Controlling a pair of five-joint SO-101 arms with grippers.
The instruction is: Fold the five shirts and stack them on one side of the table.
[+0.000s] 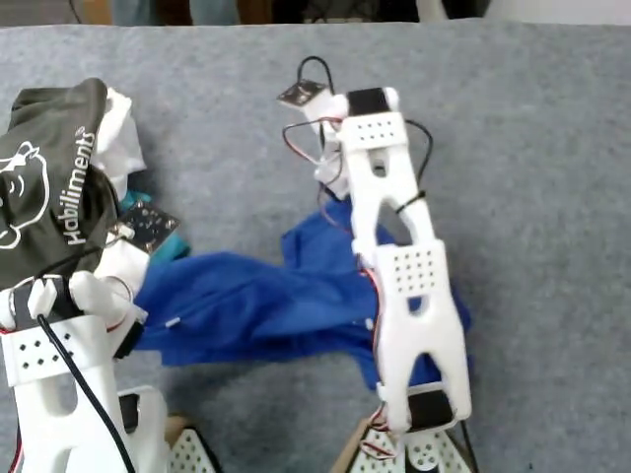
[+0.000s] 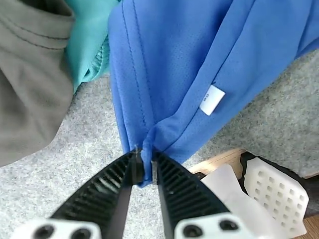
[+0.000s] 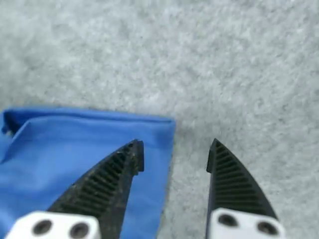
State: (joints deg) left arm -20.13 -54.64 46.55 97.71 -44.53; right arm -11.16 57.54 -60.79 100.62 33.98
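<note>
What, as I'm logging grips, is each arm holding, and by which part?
Left gripper: blue shirt, pinched at a bunched hem edge. Right gripper: nothing, jaws open over a shirt corner.

Table open 12 to 3 o'clock; shirt pile (dark one uppermost) blocks 9 o'clock, blue shirt the centre.

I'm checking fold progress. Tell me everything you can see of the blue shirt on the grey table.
The blue mesh-knit shirt lies crumpled and unfolded across the grey felt table, with stitched hems and a small white label. The left gripper pinches one hem; the right gripper stands open over another corner.
</note>
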